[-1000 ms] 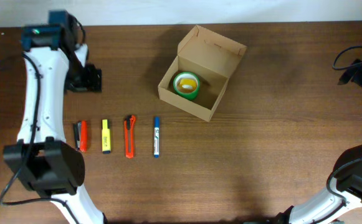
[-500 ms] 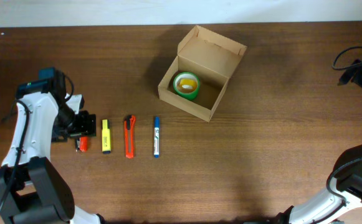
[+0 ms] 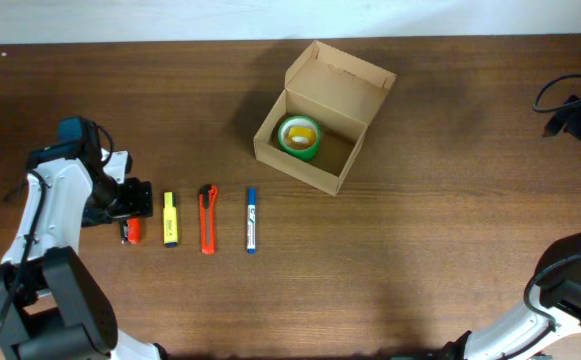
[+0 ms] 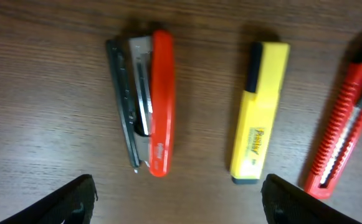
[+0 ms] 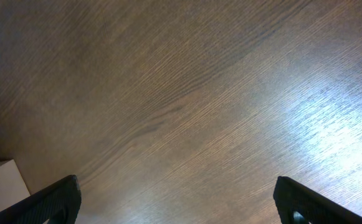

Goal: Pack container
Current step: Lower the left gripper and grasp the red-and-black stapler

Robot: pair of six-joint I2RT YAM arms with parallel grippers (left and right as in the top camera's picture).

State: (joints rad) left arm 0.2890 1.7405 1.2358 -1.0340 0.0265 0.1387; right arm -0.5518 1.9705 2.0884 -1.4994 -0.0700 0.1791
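Note:
The container (image 3: 326, 112), a brown cardboard box, stands open at the back middle of the table with its flap lid raised. A green tape roll (image 3: 299, 136) lies inside it. My left gripper (image 4: 181, 208) hangs open just above the table, right over a red stapler (image 4: 152, 102), with nothing between its fingers. In the overhead view the left gripper (image 3: 136, 200) covers most of the stapler (image 3: 130, 233). My right gripper (image 5: 181, 208) is open over bare wood at the far right, holding nothing.
A yellow highlighter (image 3: 170, 219), an orange-red box cutter (image 3: 208, 219) and a blue marker (image 3: 251, 219) lie in a row right of the stapler. The highlighter (image 4: 260, 112) and cutter (image 4: 342, 137) also show in the left wrist view. The right arm (image 3: 580, 115) sits at the table's right edge.
My left arm has swung from the back left of the table forward, down over the stapler, and has nearly settled there. The right arm has not moved.

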